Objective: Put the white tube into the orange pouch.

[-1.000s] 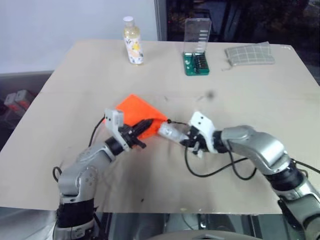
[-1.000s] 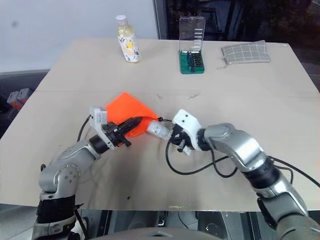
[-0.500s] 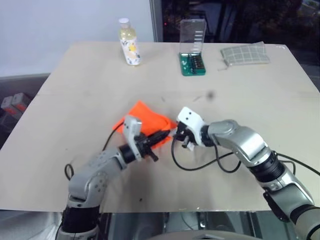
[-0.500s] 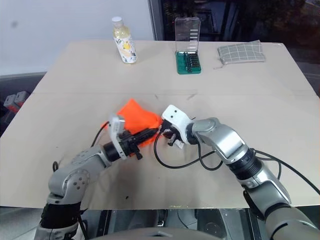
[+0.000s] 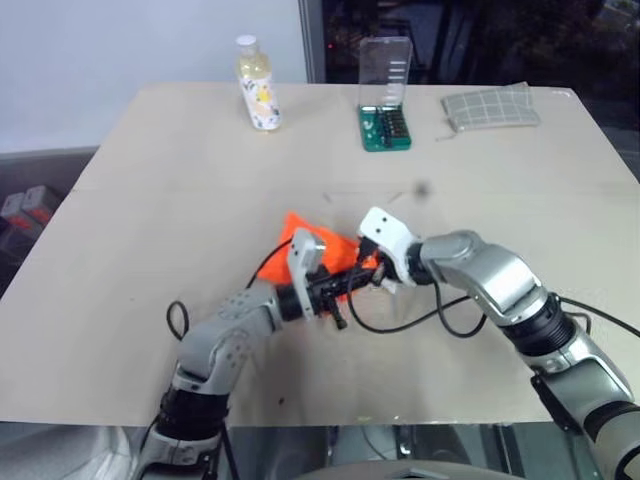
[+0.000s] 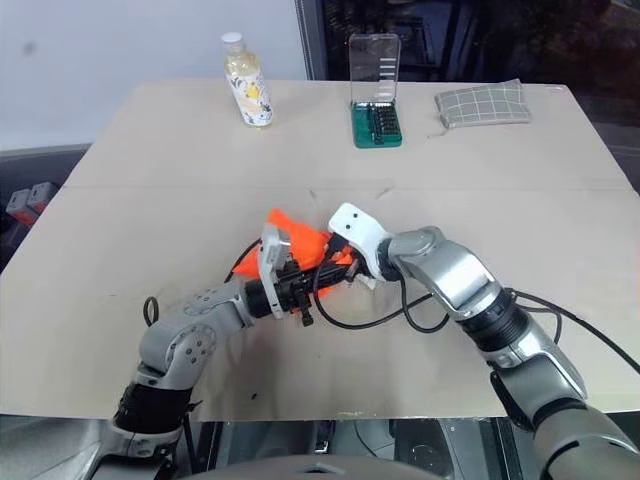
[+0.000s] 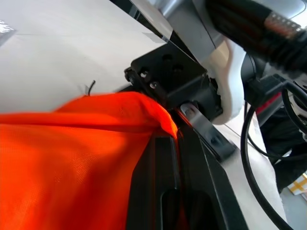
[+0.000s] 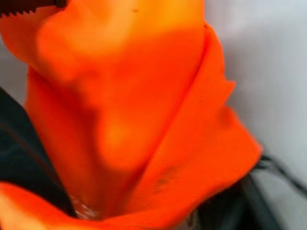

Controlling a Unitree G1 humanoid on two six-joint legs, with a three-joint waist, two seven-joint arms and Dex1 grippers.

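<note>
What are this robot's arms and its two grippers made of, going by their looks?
Both arms have smooth silver-grey shells with black joints between the segments. Each wrist carries a white blocky housing, and beyond it sits a gripper of two slim black fingers: the left gripper and the right gripper. A loose black cable loops out from each arm near the wrist and runs back along it.

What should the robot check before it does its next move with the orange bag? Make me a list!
1. Left gripper pinching the orange pouch: ok, shut on the fabric.
2. Pouch mouth open toward the right gripper: ok, the right wrist view looks into it.
3. White tube fully inside the pouch: cannot tell, it is hidden.
4. Right gripper free of the pouch: not ok, it sits at the pouch's edge.
5. Bottle, green bit case and grey checked pouch out of the way: ok, at the far edge.
</note>
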